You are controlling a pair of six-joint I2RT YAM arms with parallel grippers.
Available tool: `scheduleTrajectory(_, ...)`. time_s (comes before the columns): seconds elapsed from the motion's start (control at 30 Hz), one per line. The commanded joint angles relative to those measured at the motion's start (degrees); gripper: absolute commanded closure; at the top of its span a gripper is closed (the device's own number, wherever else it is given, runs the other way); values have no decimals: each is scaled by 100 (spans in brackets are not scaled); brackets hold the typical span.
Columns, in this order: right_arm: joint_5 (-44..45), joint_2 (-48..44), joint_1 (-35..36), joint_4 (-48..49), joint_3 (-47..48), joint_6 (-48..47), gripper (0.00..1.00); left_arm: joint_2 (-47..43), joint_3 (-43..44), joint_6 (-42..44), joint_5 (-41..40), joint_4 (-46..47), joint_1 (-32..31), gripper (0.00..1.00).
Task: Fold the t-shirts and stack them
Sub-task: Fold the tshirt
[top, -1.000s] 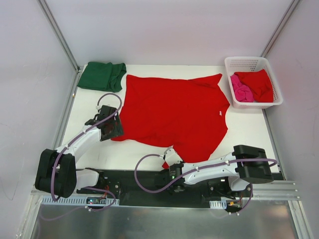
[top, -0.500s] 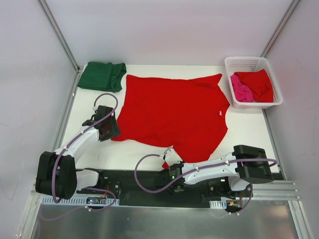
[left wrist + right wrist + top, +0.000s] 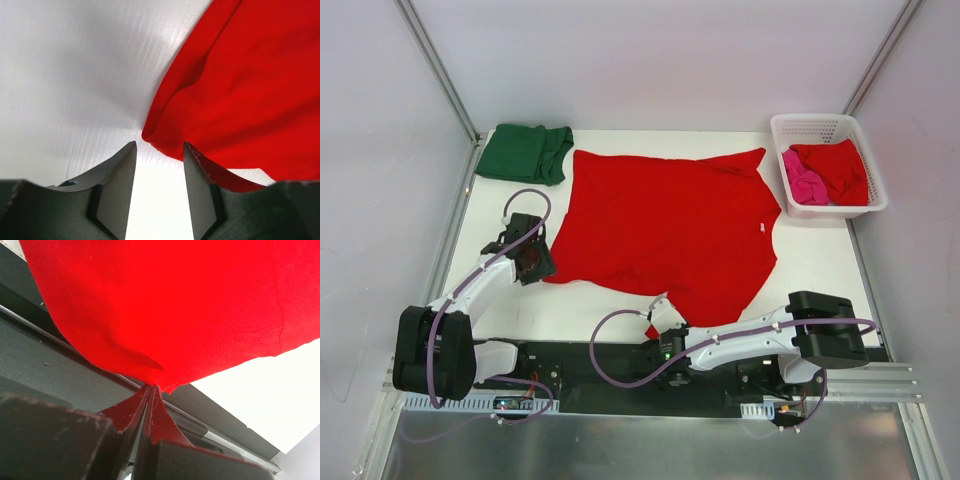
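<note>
A red t-shirt (image 3: 670, 225) lies spread across the middle of the table (image 3: 820, 260), its near hem pinched by the right gripper (image 3: 150, 390). The left gripper (image 3: 159, 146) stands with jaws apart at the shirt's left corner. A folded green t-shirt (image 3: 523, 152) sits far left.

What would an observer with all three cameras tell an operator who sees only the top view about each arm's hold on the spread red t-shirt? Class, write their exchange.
Operator: From the top view, are the left fingers gripping the red t-shirt?
Observer: No. The left fingers stand apart, and a folded corner of the red t-shirt lies just ahead of them, unpinched.
Operator: And the right fingers?
Observer: They are shut on the shirt's near hem.
</note>
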Motion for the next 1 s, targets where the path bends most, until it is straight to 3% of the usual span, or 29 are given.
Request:
scheduleTrajectory(0.0,69,-25,-20,-133,142,-55,99,-28,-45,-97,71,-65,78,61)
scheduleTrajectory(0.13,69,-33,-29,-133,142,-47,99,34,-2,-89,71,-65,78,67)
scheduleTrajectory(0.77,69,-95,-37,-168,90,32,99,324,86,-45,80,-65,104,69)
scheduleTrajectory(0.97,69,-130,-29,-194,63,85,99,420,113,-45,106,-65,122,98)
